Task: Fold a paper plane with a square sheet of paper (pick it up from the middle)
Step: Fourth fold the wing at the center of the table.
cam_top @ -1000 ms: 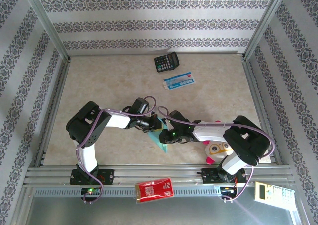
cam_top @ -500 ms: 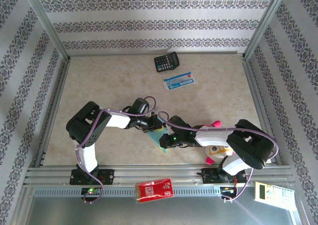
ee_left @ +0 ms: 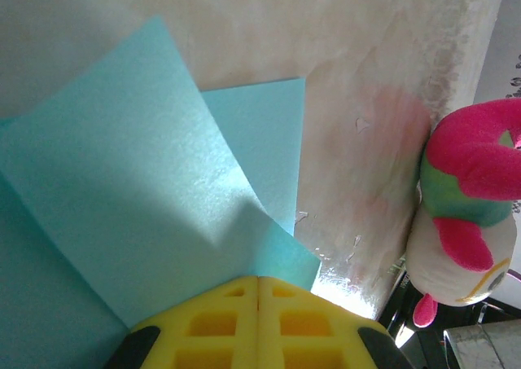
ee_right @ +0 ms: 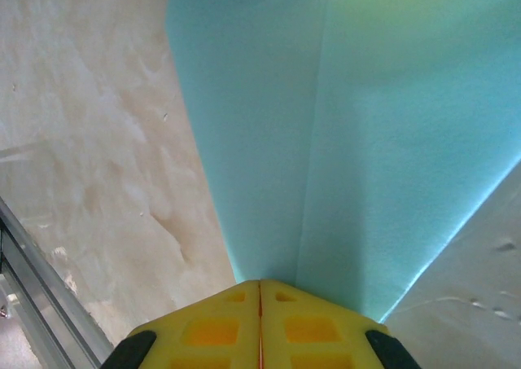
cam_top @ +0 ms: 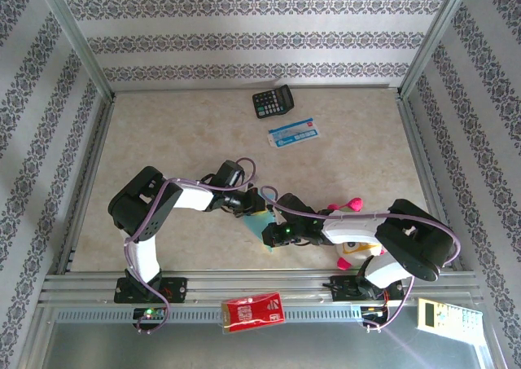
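Paper plane (ee_left: 122,182), part-folded, lay on the table (cam_top: 163,133) near its front edge. The left gripper (ee_left: 259,281) and right gripper (ee_right: 260,283), both fully closed, touched it. A plush toy (ee_left: 456,243) lay near, with the calculator (cam_top: 272,102) and card (cam_top: 294,132) well apart.

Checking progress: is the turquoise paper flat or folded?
Folded: the turquoise paper shows overlapping flaps and a straight crease.

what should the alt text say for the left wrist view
The yellow left fingers, pressed shut, pinch the near edge of a partly folded turquoise paper whose layers overlap over a beige marbled table. A pink, green and white plush toy lies at the right edge.
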`<state>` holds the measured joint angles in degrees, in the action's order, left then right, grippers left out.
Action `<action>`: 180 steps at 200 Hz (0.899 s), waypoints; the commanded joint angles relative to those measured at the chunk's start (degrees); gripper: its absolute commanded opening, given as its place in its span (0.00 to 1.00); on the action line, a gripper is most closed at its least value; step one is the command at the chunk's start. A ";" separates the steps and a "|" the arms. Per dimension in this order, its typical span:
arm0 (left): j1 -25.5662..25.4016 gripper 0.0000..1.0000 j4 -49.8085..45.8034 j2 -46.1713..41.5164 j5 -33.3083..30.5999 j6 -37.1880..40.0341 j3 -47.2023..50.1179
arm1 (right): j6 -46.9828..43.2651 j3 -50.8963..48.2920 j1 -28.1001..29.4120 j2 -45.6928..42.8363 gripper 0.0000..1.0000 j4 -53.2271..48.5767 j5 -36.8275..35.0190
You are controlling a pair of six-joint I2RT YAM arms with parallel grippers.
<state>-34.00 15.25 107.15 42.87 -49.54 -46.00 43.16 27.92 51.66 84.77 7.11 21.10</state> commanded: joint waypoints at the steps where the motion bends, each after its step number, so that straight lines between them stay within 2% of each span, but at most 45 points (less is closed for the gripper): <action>1: 0.75 0.00 -5.51 2.70 -6.31 2.43 1.49 | -0.18 -2.78 1.82 0.29 0.08 -9.33 3.13; 180: 1.13 0.00 -7.71 2.14 -6.94 3.22 0.76 | -0.81 -4.76 3.43 -4.62 0.07 -14.31 3.85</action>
<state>-33.95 14.83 107.15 42.89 -48.82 -46.09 43.11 25.82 53.32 80.27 1.93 22.09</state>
